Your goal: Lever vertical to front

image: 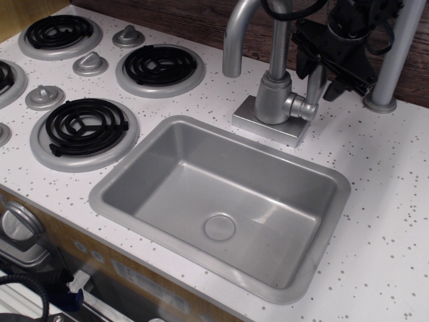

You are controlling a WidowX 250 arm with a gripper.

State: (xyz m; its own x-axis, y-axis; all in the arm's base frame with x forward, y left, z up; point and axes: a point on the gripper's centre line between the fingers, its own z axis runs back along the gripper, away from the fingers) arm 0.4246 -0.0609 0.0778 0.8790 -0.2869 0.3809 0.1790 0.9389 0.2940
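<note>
The lever (314, 86) is a slim silver-grey bar standing nearly upright from a stubby cylinder (301, 107) on the right side of the faucet body (272, 99). My black gripper (319, 79) hangs over it from the upper right. One finger (303, 59) is to the left of the lever's upper part and the other finger (340, 86) is to its right, with a gap between them. The lever's tip is hidden behind the gripper. I cannot tell whether a finger touches the bar.
The tall curved spout (233, 41) rises left of the faucet body. A grey sink (110, 194) lies in front. Black stove burners (84, 127) and round grey knobs (90, 64) are at the left. A grey post (394, 60) stands right of the gripper.
</note>
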